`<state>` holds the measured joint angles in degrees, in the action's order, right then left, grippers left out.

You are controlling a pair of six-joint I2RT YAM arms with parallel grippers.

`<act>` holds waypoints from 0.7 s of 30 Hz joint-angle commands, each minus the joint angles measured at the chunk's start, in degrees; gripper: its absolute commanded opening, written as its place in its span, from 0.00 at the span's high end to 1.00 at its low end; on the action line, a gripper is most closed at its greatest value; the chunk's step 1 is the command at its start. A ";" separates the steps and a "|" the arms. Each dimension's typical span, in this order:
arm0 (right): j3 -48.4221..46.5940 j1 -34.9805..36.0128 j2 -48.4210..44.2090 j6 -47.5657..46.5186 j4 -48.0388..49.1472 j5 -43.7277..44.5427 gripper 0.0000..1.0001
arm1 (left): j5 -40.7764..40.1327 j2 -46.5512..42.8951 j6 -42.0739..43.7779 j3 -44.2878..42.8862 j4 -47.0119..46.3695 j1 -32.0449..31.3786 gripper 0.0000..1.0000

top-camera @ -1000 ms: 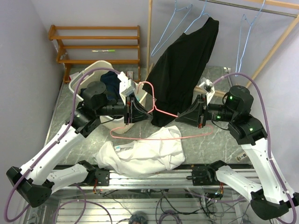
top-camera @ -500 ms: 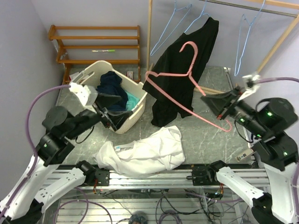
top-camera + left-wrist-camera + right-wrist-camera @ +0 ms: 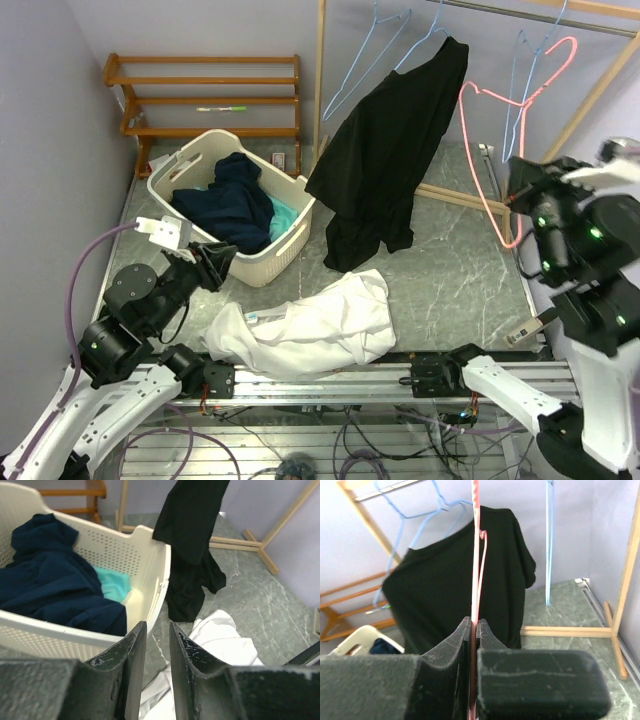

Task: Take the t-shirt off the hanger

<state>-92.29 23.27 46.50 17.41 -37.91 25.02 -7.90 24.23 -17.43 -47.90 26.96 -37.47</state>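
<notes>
Cream laundry basket point(image 3: 283, 245) sits at left on the table point(image 3: 440, 280), with a navy garment point(image 3: 225, 200) heaped inside. Black shirt point(image 3: 390, 150) hangs on the rack behind centre; wooden shelf point(image 3: 200, 97) at back left. White t-shirt point(image 3: 310, 325) lies crumpled on the table near the front edge, off the hanger. Right gripper point(image 3: 473, 627) is clamped on the bare pink hanger point(image 3: 474, 555), held high at right. Left gripper point(image 3: 156, 645) has its fingers slightly apart and holds nothing, just beside the basket.
</notes>
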 commanded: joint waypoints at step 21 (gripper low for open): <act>2.97 -0.40 21.86 -17.75 36.45 15.91 1.00 | -0.71 -2.48 -1.12 0.99 6.09 -0.38 0.61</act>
<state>-88.64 23.20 65.60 4.75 -9.10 39.92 -10.00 22.55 -18.87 -47.07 32.95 -37.47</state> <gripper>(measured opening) 0.023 0.386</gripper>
